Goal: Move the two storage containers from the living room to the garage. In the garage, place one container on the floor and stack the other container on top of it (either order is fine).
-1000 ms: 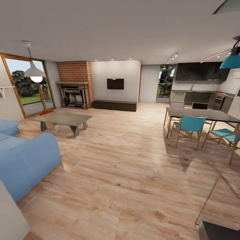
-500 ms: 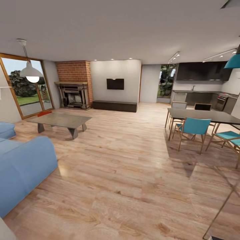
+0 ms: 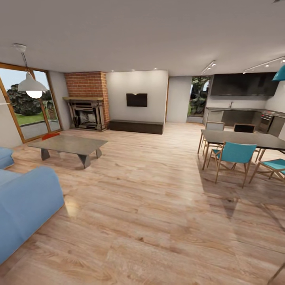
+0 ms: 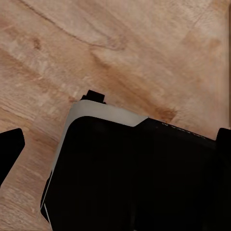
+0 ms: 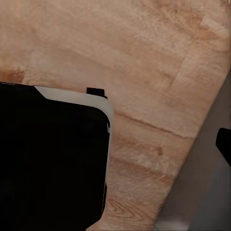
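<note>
The camera has rolled forward since a second ago; the sofa [image 3: 23,206] sits lower left.
A red bin [image 3: 50,135] peeks out on the far left behind the coffee table [image 3: 69,145]; its long axis is unclear. Both grippers are open and empty.

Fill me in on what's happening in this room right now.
Nothing is being handled. The robot is in the living room, looking over the wood plank floor toward the coffee table, with the blue sofa at near left. A small red-orange shape, possibly a storage container, sits just beyond the table by the glass doors. Both wrist cameras point down at flooring.
</note>
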